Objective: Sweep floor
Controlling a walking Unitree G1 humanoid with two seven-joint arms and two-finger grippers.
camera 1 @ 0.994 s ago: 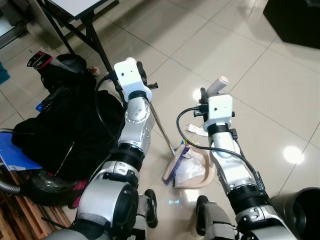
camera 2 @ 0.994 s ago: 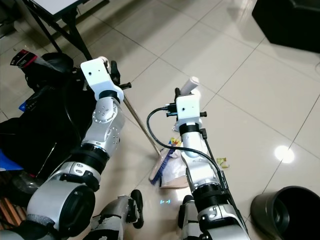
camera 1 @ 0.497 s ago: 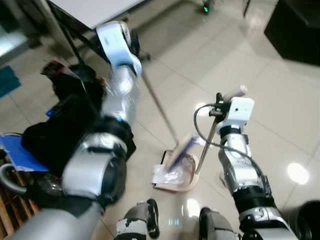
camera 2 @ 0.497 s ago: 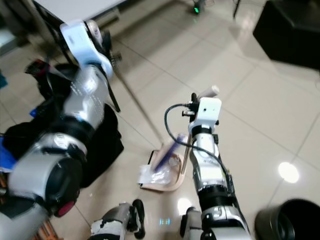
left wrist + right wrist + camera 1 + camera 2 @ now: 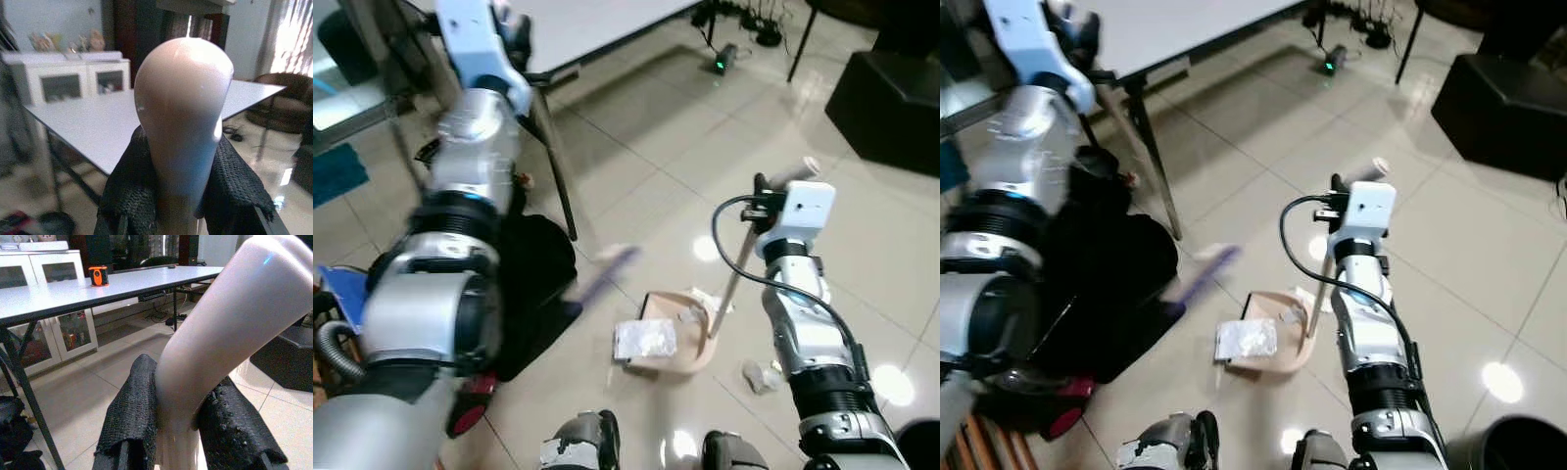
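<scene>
In the last second I've swung the left gripper, clamped on the broom handle, up toward ten o'clock, lifting the blurred broom head off the dustpan. My right gripper keeps the dustpan handle clamped at two o'clock, crumpled litter inside, but collection isn't done.

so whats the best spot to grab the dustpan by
By the top of its long handle, from the side, fingers across the shaft. The pan lies flat on the floor with the handle rising upright, and the rounded, bent end suits a pinch. The right gripper holds it there.
</scene>
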